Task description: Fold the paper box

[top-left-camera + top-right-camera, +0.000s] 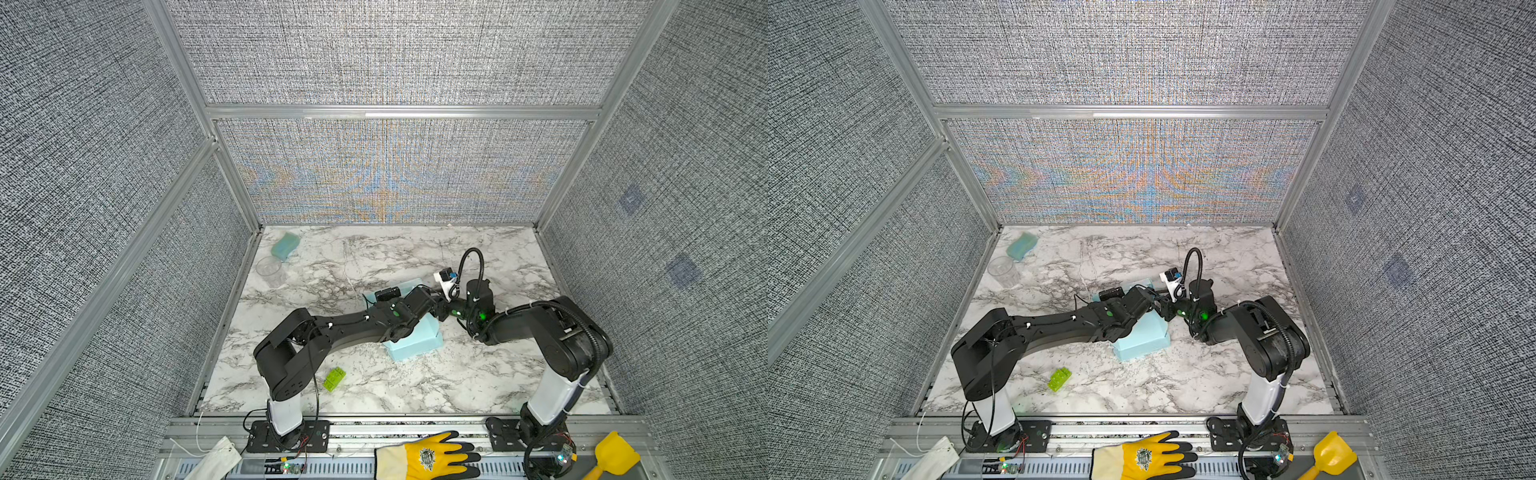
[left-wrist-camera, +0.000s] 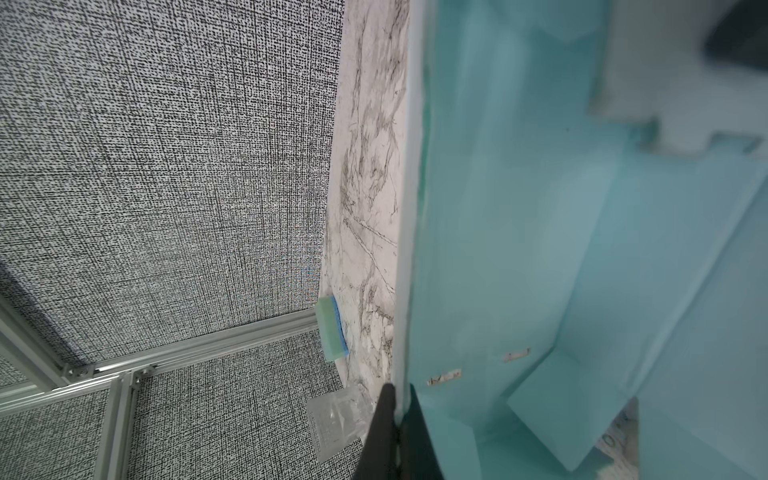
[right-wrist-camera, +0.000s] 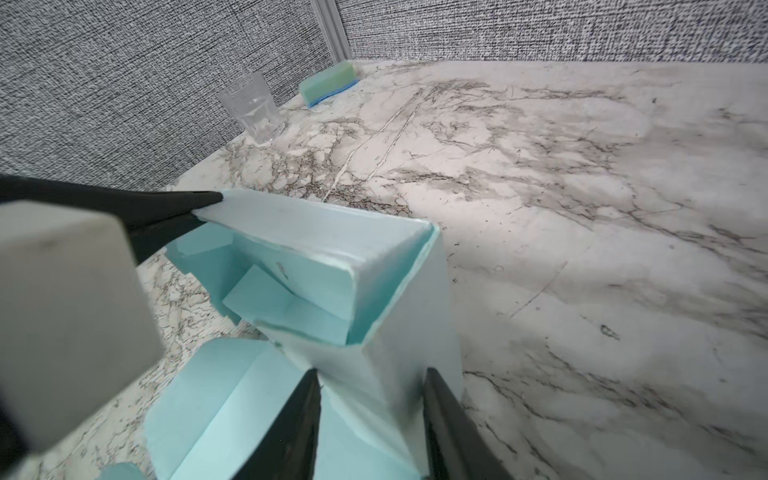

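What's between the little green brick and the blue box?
Nothing is. Only bare marble table lies between the brick and the box. Both top views show it.

— What colour is the paper box (image 1: 415,348)?
— Pale light blue on the outside, a deeper aqua on the inner faces. The table (image 1: 374,257) is white marble with grey-black veins.
— And the small things?
— The toy brick (image 1: 335,379) is lime green. The sponge (image 3: 330,85) is mint green with a blue layer. The glass (image 3: 253,110) is clear. The glove (image 1: 428,457) is yellow with black fingertips, and the scoop (image 1: 613,457) is yellow.
— The walls (image 1: 83,166)?
— A fine black-and-white weave that reads grey. The back wall (image 1: 386,174) shimmers orange and blue. The arms (image 1: 345,332) are black with white lower links.
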